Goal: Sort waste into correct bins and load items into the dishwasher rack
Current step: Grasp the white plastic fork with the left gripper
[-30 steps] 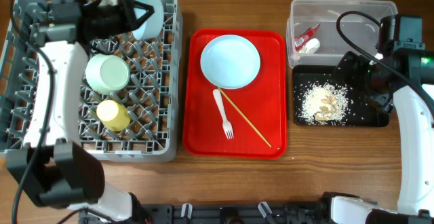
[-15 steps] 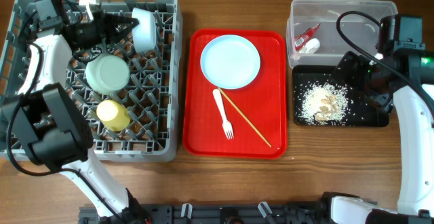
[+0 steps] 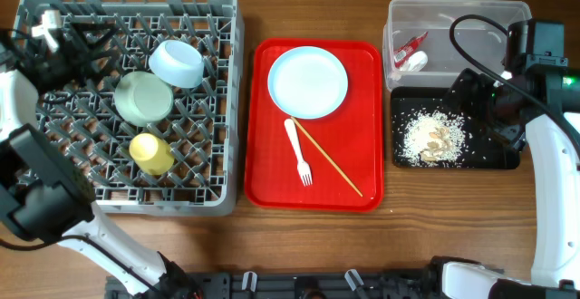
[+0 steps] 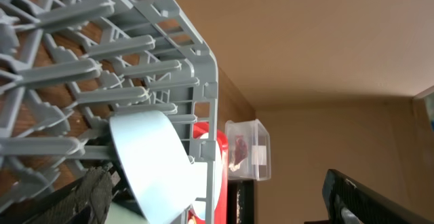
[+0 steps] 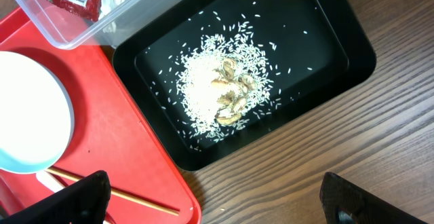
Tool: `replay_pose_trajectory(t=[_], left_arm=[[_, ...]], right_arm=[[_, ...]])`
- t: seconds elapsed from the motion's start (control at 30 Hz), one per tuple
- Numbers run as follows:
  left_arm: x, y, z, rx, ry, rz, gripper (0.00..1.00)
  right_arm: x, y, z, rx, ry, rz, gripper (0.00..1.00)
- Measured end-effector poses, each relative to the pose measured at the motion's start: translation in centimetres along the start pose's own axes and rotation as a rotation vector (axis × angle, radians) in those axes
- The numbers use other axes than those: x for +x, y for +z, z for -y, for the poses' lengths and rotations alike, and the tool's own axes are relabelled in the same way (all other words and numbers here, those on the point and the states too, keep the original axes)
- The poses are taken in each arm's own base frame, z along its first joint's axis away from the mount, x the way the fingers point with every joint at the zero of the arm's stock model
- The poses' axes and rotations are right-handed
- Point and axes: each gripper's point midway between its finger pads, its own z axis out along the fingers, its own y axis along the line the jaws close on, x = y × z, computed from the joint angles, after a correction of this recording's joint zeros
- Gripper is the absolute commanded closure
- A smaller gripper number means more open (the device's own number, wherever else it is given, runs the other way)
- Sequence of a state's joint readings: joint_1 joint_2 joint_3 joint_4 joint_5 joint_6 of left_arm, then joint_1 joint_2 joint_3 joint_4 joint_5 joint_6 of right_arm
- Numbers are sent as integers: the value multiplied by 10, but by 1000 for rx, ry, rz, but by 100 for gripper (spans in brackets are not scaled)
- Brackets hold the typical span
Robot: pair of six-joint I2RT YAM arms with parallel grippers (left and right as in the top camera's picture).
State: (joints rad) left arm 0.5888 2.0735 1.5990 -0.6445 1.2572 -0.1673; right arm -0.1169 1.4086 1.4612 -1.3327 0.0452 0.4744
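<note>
The pale blue bowl (image 3: 176, 63) is seen tipped against the pegs of the dishwasher rack (image 3: 181, 203) in the upper left of the overhead frame. The pale green bowl (image 3: 143, 98) and yellow cup (image 3: 151, 153) are set just below it. The tilt is judged to be the pegs' doing.

The plate (image 3: 308, 82), fork (image 3: 299, 151) and stick (image 3: 328, 159) are not yet loaded and lie on the red tray (image 3: 272, 177) at centre. At the right, the wrapper (image 3: 410, 45) and scrap (image 3: 415, 61) are lodged in the clear tub (image 3: 471, 27), and the crumbs (image 3: 433, 138) in the black tray (image 3: 494, 154).

The left fingers (image 4: 359, 197) are spread wide and nothing is held. The right fingers (image 5: 85, 195) are likewise parted and empty above the black tray.
</note>
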Motion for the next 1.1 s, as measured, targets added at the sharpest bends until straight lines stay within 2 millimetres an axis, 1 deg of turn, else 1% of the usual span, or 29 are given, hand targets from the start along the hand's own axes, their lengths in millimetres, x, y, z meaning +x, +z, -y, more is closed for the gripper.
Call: replay_pose_trajectory(t=[0.03,0.07,0.1,0.17,0.23,0.27,0.33,0.4,0.5,0.53,0.6,0.7,0.77,0.8,0.83,0.87,0.93,0.97,1.0,1.1], left_arm=[[-1,-1,1,0,1,3,0],[-3,-9,12,-3,25,21,0],[-3,-13,23,-2,48,28,0],[5,-18,53,-32,83,35,0],[24,-15,81,-127,102,25,0],[37,-9,88,-189,104,6,0],[68,7,94,-314,97,-59,0],[113,36,101,-431,135,-175,0],[183,69,103,-579,212,-375,0],[198,78,106,-595,249,-417,0],[242,103,119,-603,363,-523,0],[290,122,130,-623,482,-614,0],[308,124,127,-714,489,-615,0],[316,122,119,-809,469,-589,0],[323,124,115,-858,443,-569,0],[331,125,104,-923,396,-543,0],[344,127,89,-982,345,-533,0],[357,132,74,-1012,314,-524,0],[370,133,55,-1062,277,-530,0],[395,135,20,-1122,230,-529,1]], right_arm=[[0,0,0,0,0,0,0],[0,0,0,0,0,0,0],[0,0,0,0,0,0,0],[0,0,0,0,-3,0,0],[0,0,0,1,-13,-1,0],[1,0,1,2,-23,-4,0],[1,0,1,3,-33,-6,0],[1,0,1,3,-35,-6,0],[1,0,1,3,-42,-6,0],[1,0,1,3,-45,-6,0],[1,0,1,3,-57,-6,0],[2,0,1,4,-62,-7,0],[2,0,1,4,-66,-8,0],[2,0,1,5,-69,-9,0],[3,0,1,5,-72,-10,0],[3,0,1,6,-73,-11,0],[3,0,2,6,-73,-12,0],[3,0,1,6,-73,-12,0],[3,0,2,6,-73,-12,0],[3,0,2,7,-73,-13,0]])
